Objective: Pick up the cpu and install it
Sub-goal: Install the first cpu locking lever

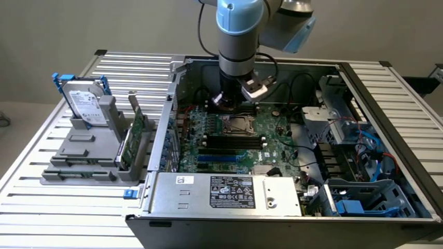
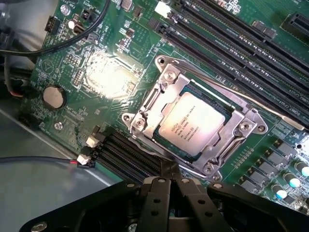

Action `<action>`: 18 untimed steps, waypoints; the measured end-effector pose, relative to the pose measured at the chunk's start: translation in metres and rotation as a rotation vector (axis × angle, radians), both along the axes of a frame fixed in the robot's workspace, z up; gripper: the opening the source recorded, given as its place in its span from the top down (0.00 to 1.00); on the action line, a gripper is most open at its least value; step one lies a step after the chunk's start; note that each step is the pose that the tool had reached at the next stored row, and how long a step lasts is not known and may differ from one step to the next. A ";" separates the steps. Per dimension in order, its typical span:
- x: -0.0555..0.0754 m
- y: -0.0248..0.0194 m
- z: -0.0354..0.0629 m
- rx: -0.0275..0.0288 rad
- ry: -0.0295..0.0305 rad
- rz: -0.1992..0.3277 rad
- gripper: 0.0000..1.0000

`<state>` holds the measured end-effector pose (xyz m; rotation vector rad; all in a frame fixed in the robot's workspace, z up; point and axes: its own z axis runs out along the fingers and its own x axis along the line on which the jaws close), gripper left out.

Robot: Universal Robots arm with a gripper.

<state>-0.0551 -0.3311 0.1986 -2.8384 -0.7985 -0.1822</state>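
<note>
1. Though the work is centred inside the computer case [image 1: 277, 232], the exterior view's left has a grey holder [image 1: 80, 155] on the slatted table [image 1: 41, 207]. In it a hard drive [image 1: 86, 106] with a blue bracket stands upright. Beside it a thin green circuit card [image 1: 135, 132] sits on edge in its own slot.
2. Moving right, the open case contains the motherboard [image 1: 277, 150]. A power supply [image 1: 232, 192] runs along the near wall, and a drive cage [image 1: 374, 189] with blue cables is at the exterior view's right.
3. Near the board's middle, the socket [image 2: 145, 108] holds the cpu [image 2: 195, 123]. It lies flat, silvery top up, inside the metal frame. Whether that frame is latched down I cannot tell.
4. The gripper [image 2: 170, 166] hangs over the socket's edge, just beside the chip. Its jaws are pressed together and hold nothing.
5. By my reading, the chip looks seated, so the step in hand concerns that seating. Doing it well would mean keeping the closed tips clear of the frame's screws and of the memory slots [image 2: 120, 152] alongside. Any contact should land square on the chip's top, not at a corner, so that it neither tips nor shifts in the socket.
</note>
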 end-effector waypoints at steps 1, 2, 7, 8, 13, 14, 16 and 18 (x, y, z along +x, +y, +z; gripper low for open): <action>0.000 0.0000 0.0000 -0.0001 0.0050 -0.012 0.89; 0.000 0.0000 0.0000 -0.0001 0.0107 -0.023 0.89; 0.000 0.0000 0.0000 -0.0001 0.0377 -0.082 0.89; 0.000 0.0000 0.0000 -0.0001 0.0428 -0.094 0.89; 0.000 0.0000 -0.0001 -0.0001 0.0687 -0.155 0.89; 0.000 0.0000 -0.0001 0.0000 0.0726 -0.168 0.89; 0.000 -0.0001 -0.0001 0.0006 0.0781 -0.193 0.89; 0.000 0.0000 -0.0002 0.0016 0.0799 -0.218 0.89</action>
